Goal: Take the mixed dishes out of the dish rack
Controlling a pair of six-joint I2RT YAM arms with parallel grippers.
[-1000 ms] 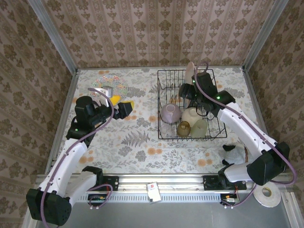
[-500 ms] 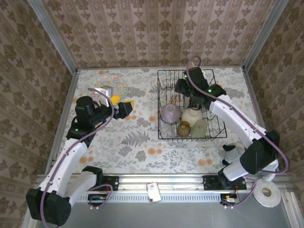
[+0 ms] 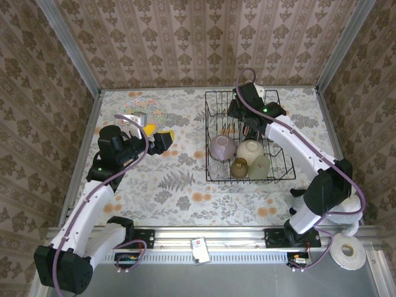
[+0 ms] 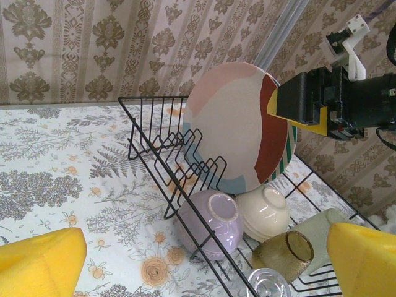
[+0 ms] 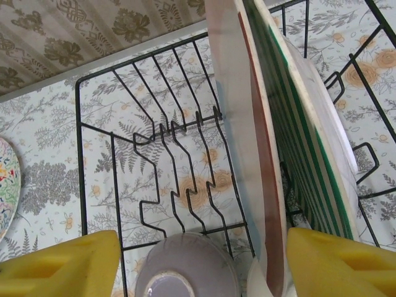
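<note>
Both finger pairs are spread: your right fingers straddle the upright plate edge-on because the rack tines hold it vertical, left fingers idle over the worktop.

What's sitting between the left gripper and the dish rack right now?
The top view shows bare floral tablecloth between the left gripper and the dish rack; nothing stands on that stretch.

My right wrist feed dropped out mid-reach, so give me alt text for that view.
Two plates stand upright in the black wire dish rack: a pastel colour-block plate and, beside it, a green-white striped plate. The right tool is open, its yellow fingers either side of the pastel plate's rim, a lavender bowl low between them.
</note>
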